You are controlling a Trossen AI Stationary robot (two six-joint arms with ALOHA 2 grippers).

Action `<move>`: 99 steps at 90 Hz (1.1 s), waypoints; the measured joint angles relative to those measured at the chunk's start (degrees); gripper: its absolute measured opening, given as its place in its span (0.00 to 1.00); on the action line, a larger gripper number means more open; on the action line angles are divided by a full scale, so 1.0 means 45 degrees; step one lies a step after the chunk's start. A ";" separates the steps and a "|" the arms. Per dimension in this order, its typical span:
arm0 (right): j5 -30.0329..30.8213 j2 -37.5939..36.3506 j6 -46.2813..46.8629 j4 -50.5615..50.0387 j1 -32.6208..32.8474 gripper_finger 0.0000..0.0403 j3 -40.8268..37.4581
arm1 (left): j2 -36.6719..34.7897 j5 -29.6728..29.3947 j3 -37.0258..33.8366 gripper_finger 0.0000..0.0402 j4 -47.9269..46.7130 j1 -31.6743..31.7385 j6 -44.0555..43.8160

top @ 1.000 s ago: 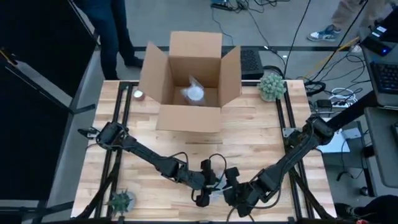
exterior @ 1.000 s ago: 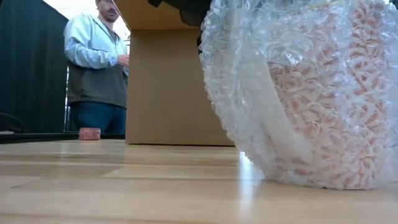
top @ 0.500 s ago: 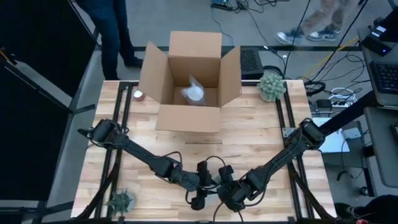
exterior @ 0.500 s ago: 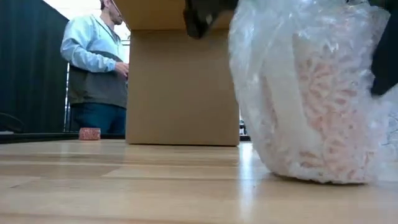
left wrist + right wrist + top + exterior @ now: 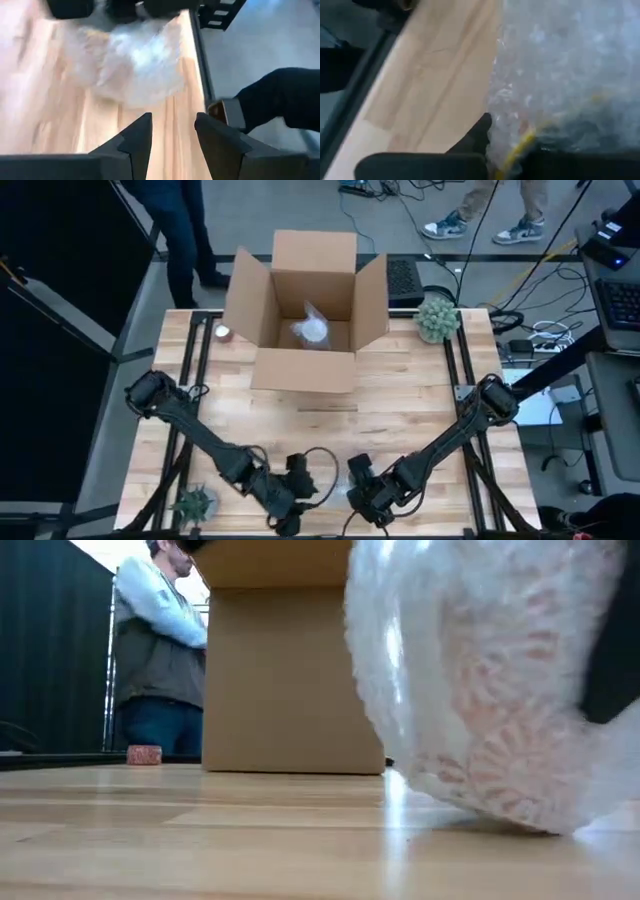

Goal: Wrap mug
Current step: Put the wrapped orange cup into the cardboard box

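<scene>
The mug, bundled in clear bubble wrap [image 5: 480,690], sits near the table's front edge between my two grippers [image 5: 338,486]. Pink print shows through the wrap. My right gripper [image 5: 358,494] is shut on the bundle from its right side and shows as a dark shape [image 5: 612,640] in the low view. My left gripper [image 5: 290,515] stands open a little to the left of the bundle [image 5: 135,65], with only bare wood between its fingers [image 5: 172,140]. My right gripper has hold of the bubble wrap on the bundle's side [image 5: 520,107], coming from the table's right. One finger [image 5: 475,137] lies against the wrap; the wrap hides the other finger. The bundle is tilted, and its lower edge [image 5: 540,828] rests on the table.
An open cardboard box [image 5: 305,370] stands at the far middle with another wrapped item [image 5: 312,330] inside. A tape roll [image 5: 222,332] lies left of it, a plant [image 5: 437,317] at the far right and a small plant [image 5: 195,502] at the near left. A person [image 5: 160,650] stands behind the table.
My left gripper has drawn back from the bundle toward the table's near left. My right gripper has shifted slightly left and nearer with the bundle. The bundle, which stood flat on the table, is now tipped, with one side of its base raised.
</scene>
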 joint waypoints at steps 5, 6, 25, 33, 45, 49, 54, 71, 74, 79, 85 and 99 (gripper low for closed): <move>-0.0347 0.0052 0.0000 -0.0507 0.0130 0.04 0.0581 | -0.0213 -0.0528 0.0000 0.36 -0.0454 -0.0370 -0.0183; -0.0348 0.0052 -0.0009 -0.0608 0.0152 0.04 0.0721 | -0.0256 -0.0598 0.0000 0.36 -0.0536 -0.0446 -0.0229; -0.0066 -0.0023 -0.0985 -0.2905 0.0390 0.03 0.4212 | -0.1139 -0.1642 0.0019 0.36 -0.1588 -0.1599 -0.0491; 0.0514 -0.0016 -0.1740 -0.3523 0.0376 0.02 0.5951 | -0.1668 -0.1872 0.0019 0.36 -0.2154 -0.2011 -0.0490; 0.1621 -0.0064 -0.3215 -0.4225 0.0176 0.02 0.8502 | -0.2604 -0.2566 0.0024 0.36 -0.3469 -0.2449 -0.0506; 0.2030 -0.0056 -0.3715 -0.4508 0.0043 0.02 0.9324 | -0.2927 -0.2908 0.0024 0.36 -0.4060 -0.2559 -0.0620; 0.2592 -0.0054 -0.4279 -0.4668 -0.0203 0.02 1.0361 | -0.3325 -0.3345 0.0025 0.36 -0.4711 -0.2603 -0.0819; 0.3820 -0.0342 -0.4978 -0.4763 -0.2158 0.02 1.2374 | -0.4307 -0.4312 -0.0126 0.36 -0.6405 -0.2368 -0.0811; 0.3790 -0.0534 -0.5121 -0.4572 -0.2662 0.02 1.2198 | -0.4445 -0.4345 -0.0170 0.36 -0.6593 -0.2229 -0.0811; 0.3633 -0.0724 -0.5121 -0.4615 -0.3745 0.02 1.2164 | -0.4596 -0.4386 -0.0239 0.36 -0.6931 -0.1981 -0.0811; 0.3621 -0.0897 -0.5128 -0.4712 -0.4989 0.02 1.2168 | -0.4664 -0.4426 -0.0338 0.36 -0.7113 -0.1670 -0.0806; 0.2423 -0.0892 -0.5231 -0.4713 -0.7971 0.02 1.2173 | -0.4650 -0.4453 -0.0403 0.36 -0.7459 -0.1211 -0.0686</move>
